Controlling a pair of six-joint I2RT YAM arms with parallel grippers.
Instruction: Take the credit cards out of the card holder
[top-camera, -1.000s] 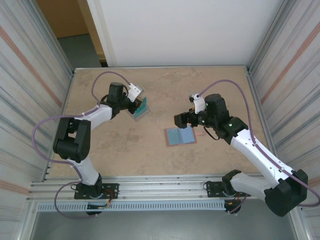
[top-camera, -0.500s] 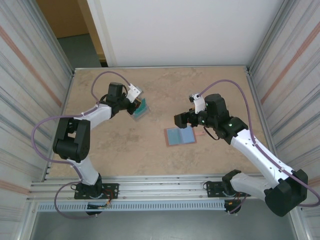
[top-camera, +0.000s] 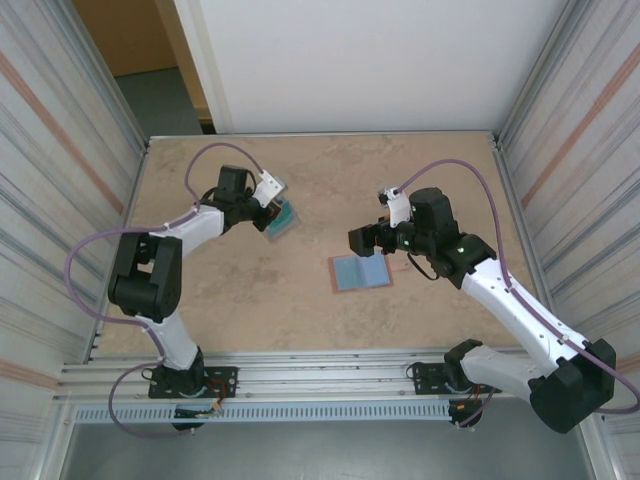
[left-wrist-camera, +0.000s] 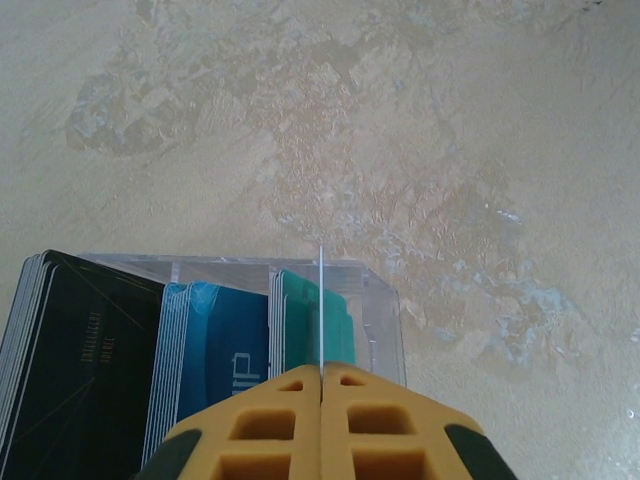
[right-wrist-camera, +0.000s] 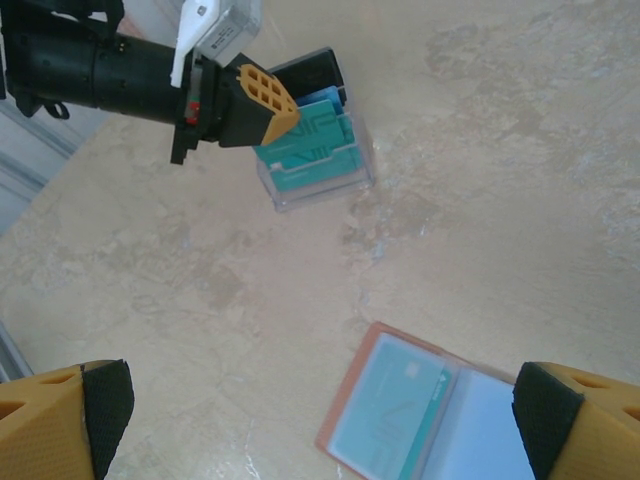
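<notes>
Left claw (top-camera: 271, 208) has shifted slightly, perhaps lower, above mottled beige table (top-camera: 420, 170).

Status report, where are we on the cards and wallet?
Left gripper shut over clear tray of cards. Right gripper open above card holder. Holder open flat, teal card inside. Nothing blocking it.

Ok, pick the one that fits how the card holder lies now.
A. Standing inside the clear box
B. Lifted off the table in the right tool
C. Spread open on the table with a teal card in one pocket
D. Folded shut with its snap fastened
C: the card holder lies spread open on the table, with a teal card tucked in one half.
</notes>
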